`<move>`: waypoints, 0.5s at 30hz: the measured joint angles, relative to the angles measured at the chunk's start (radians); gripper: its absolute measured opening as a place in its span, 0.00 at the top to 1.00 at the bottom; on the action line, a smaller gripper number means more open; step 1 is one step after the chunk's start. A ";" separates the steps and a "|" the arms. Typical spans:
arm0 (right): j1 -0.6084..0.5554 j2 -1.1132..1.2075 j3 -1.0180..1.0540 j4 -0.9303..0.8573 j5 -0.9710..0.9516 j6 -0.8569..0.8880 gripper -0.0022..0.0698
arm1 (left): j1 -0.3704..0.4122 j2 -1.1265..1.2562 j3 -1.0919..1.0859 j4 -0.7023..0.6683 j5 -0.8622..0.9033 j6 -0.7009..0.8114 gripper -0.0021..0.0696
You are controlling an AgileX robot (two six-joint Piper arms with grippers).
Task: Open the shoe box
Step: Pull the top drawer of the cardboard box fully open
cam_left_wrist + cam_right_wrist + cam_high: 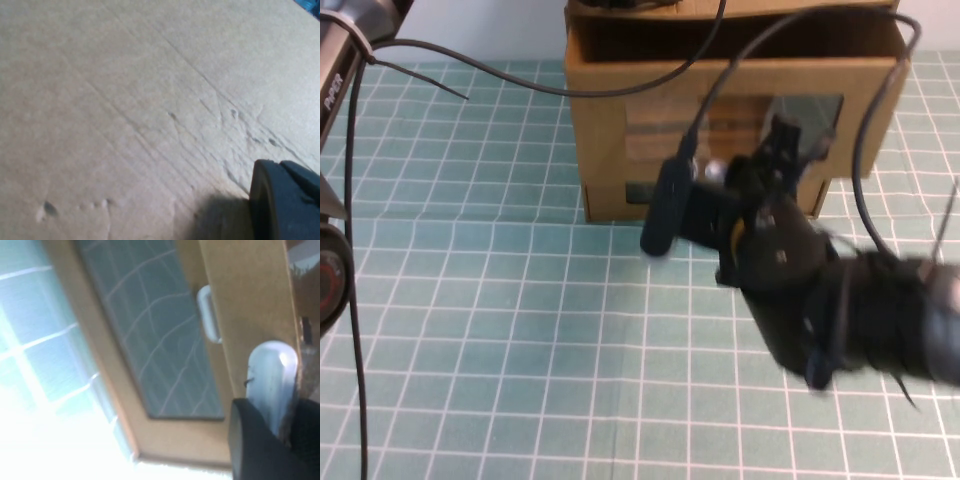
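High view: right tool point(785, 135) at shoe box point(600, 150); left tool point(284, 197) by cardboard point(125, 100).

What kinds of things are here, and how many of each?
Cardboard shoe box: 1
White door handle: 1
Grippers: 2, the right gripper at the box front, the left gripper against cardboard
Green grid mat: 1
Total: 5

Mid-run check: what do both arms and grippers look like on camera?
Right arm: bulky black housing, black cables looping off it; black right gripper at the shoe box front. Left arm: grey, PIPER lettering, red ring; dark left gripper close over plain cardboard.
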 joint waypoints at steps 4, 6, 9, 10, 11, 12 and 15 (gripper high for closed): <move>0.089 -0.081 0.093 0.044 0.054 0.013 0.78 | 0.000 0.000 0.000 0.000 0.000 -0.002 0.98; 0.134 -0.114 0.127 0.076 0.085 0.020 0.79 | 0.000 0.000 0.000 0.000 0.000 -0.002 0.98; 0.194 -0.154 0.157 0.130 0.129 0.020 0.79 | 0.000 0.000 0.000 -0.002 0.000 -0.002 0.98; 0.209 -0.163 0.162 0.148 0.136 0.020 0.79 | 0.000 0.000 0.000 -0.002 0.000 -0.002 0.98; 0.220 -0.167 0.164 0.165 0.144 0.020 0.79 | 0.000 0.000 0.000 -0.002 0.000 -0.002 0.98; 0.226 -0.170 0.164 0.175 0.147 0.023 0.84 | 0.000 0.000 0.000 -0.002 0.000 -0.002 0.98; 0.231 -0.172 0.164 0.198 0.157 0.028 0.92 | 0.000 0.000 0.000 -0.003 0.000 -0.002 0.98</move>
